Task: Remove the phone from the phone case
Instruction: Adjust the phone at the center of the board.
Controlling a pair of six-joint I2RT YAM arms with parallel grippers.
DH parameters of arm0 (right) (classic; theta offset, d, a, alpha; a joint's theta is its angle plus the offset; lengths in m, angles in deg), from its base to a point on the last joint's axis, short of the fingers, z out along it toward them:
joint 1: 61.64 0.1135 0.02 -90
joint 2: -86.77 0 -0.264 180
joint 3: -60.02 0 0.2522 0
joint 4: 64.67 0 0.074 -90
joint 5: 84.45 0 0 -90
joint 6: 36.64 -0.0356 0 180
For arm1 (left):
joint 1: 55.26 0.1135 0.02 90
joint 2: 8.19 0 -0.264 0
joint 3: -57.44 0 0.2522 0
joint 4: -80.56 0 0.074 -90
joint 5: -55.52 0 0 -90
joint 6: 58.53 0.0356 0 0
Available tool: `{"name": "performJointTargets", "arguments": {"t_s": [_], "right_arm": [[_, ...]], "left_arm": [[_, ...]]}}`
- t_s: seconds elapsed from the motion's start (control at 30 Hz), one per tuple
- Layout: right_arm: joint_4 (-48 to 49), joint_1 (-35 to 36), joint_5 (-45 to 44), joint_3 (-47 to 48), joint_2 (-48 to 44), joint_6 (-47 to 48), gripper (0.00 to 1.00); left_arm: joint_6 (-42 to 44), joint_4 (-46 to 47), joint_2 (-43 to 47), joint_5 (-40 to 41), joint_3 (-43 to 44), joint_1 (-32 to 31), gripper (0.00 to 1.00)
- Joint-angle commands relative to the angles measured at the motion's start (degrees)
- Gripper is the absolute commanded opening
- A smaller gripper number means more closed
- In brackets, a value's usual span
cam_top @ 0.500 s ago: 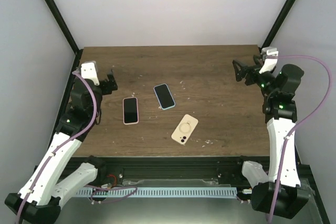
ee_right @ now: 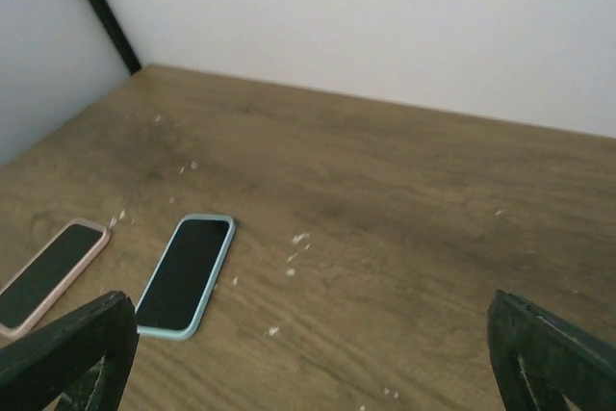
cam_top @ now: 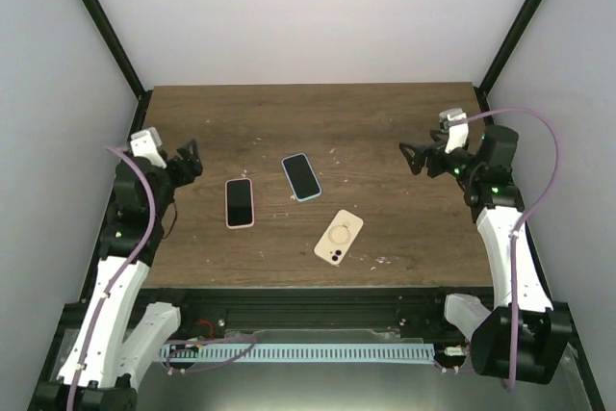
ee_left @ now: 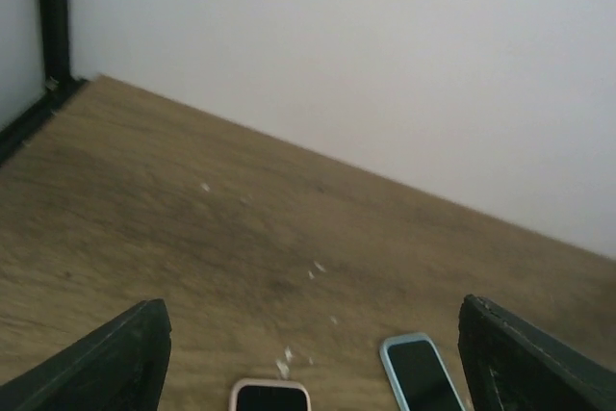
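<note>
White walls (cam_top: 318, 7) are closing in a brown wooden table (cam_top: 385, 122) on three sides, with black posts (cam_top: 101, 26) running up at the back corners. Small white specks (cam_top: 332, 153) are lying scattered over the wood.

Three phones are lying flat near the middle of the overhead view, none touching another. A pink-cased phone (cam_top: 240, 202) is sitting left of centre, screen up. A blue-cased phone (cam_top: 301, 176) is lying just to its upper right, screen up and turned at an angle. A cream-cased phone (cam_top: 338, 238) is resting lower right of those, back up, showing its ring and camera lenses. All three are sitting inside their cases, and I cannot tell which one the task means. By my judgement, the removal is not yet begun.

At the left edge of the frame, the left gripper (cam_top: 190, 159) is hanging near the pink-cased phone, its fingers spread wide and holding nothing. On the right side, the right gripper (cam_top: 409, 161) is hovering well apart from the phones, likewise spread wide and empty. Both are probably standing wide so either can straddle a phone's width. The gaps between the phones are leaving room for fingers.
</note>
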Motion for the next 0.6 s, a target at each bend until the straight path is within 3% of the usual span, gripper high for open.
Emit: {"name": "performJointTargets", "arguments": {"t_s": [0.0, 0.2, 0.4, 0.57], "right_arm": [[-7.4, 2.6, 2.8, 2.4, 1.4, 11.3, 1.0], [-10.5, 5.6, 4.3, 0.3, 3.8, 15.2, 1.0], [-7.8, 6.9, 5.0, -4.1, 5.0, 17.5, 1.0], [-8.4, 7.6, 5.8, -4.5, 8.8, 18.8, 1.0]], "left_arm": [[-1.2, -5.9, -4.7, -11.3, 2.6, -2.3, 0.84], [-0.6, -10.1, -11.3, -8.8, 5.2, -22.6, 0.97], [0.0, -15.5, -23.2, -5.1, 8.4, -41.4, 0.99], [1.0, -17.8, -34.9, -3.5, 11.7, -50.7, 1.0]]}}
